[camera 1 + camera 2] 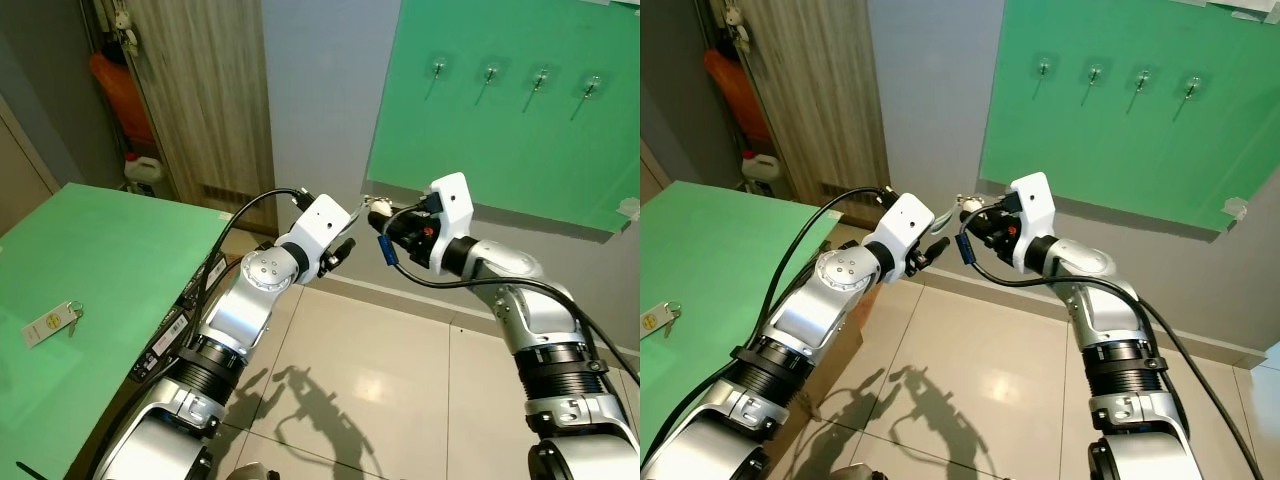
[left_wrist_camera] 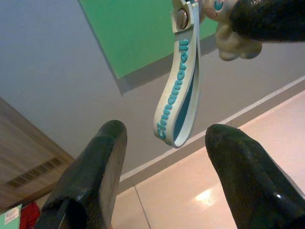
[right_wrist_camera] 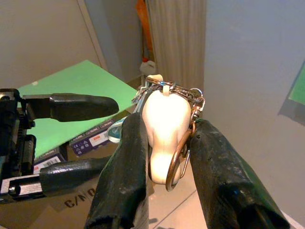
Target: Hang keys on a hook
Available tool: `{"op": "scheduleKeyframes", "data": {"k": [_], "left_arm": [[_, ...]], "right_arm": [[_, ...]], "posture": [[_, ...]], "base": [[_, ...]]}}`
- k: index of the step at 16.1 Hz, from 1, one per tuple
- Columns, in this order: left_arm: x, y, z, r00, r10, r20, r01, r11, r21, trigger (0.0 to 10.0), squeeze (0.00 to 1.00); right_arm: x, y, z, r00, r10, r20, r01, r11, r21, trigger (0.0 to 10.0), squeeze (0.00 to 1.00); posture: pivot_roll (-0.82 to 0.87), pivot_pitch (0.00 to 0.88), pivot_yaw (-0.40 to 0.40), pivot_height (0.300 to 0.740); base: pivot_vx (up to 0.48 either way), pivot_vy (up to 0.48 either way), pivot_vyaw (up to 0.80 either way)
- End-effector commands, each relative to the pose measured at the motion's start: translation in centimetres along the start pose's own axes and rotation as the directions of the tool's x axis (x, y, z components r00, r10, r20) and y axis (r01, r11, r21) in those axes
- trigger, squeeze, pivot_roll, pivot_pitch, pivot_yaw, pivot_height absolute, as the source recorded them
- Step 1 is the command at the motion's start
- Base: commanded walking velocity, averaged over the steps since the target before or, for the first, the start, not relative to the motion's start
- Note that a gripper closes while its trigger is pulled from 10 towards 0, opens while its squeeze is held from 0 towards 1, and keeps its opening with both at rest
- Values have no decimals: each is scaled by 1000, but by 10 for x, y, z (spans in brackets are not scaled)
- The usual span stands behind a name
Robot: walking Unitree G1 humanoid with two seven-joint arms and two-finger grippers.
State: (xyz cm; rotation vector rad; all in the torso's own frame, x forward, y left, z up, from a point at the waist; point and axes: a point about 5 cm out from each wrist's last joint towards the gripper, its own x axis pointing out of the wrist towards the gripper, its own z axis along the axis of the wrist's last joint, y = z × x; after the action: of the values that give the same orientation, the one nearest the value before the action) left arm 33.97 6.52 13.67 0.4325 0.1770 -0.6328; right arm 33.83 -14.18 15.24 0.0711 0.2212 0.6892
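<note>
Green wall board [image 1: 500, 130] with four hooks [image 1: 489, 73] is hanging far right above tiled floor [image 1: 380, 380]. Right gripper [image 3: 164, 143] is clamping a cream key fob [image 3: 164, 121] with keyring, mid-air between the arms. Left gripper [image 2: 162, 143], fingers spread, is flanking the fob's blue strap [image 2: 178, 95] without touching. Another tagged key [image 1: 52, 321] is lying on the green table [image 1: 110, 260] at left.

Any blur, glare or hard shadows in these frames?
Eye views: sharp; arm shadows and a bright ceiling-light reflection on the glossy floor tiles. Left wrist view: the strap is crisp, the left pincer soft. Right wrist view: the keychain in the right pincer slightly overexposed.
</note>
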Motion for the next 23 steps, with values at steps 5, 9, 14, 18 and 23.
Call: {"op": "scheduleKeyframes", "data": {"k": [5, 9, 14, 18, 23], "left_arm": [[1, 3, 6, 1000, 13, 22, -13, 1000, -3, 10000, 0], [1, 2, 8, 999, 11, 30, -11, 1000, -10, 10000, 0], [1, -2, 11, 999, -2, 40, 2, 1000, -5, 10000, 0], [2, -4, 12, 999, -8, 43, 9, 1000, -6, 10000, 0], [1, -9, 12, 997, -48, 67, 50, 998, -29, 0, 0]], "right_arm": [[-2, 3, 3, 1000, -5, 7, 5, 1000, -8, 0, 0], [-1, 3, 3, 1000, -3, 5, 3, 1000, -13, 0, 0], [1, 6, 2, 1000, 3, 0, -3, 1000, -20, 0, 0], [4, 9, 1, 1000, 21, -4, -21, 1000, -22, 0, 0], [5, 11, 1, 1000, 29, -5, -29, 999, -24, 0, 0]], "posture": [[-68, 0, 15, 740], [-68, 0, 14, 740], [-64, 0, 10, 740], [-61, 0, 0, 740], [-60, 0, -4, 740]], "base": [[0, 0, 0], [0, 0, 0], [0, 0, 0], [0, 0, 0], [0, 0, 0]]}}
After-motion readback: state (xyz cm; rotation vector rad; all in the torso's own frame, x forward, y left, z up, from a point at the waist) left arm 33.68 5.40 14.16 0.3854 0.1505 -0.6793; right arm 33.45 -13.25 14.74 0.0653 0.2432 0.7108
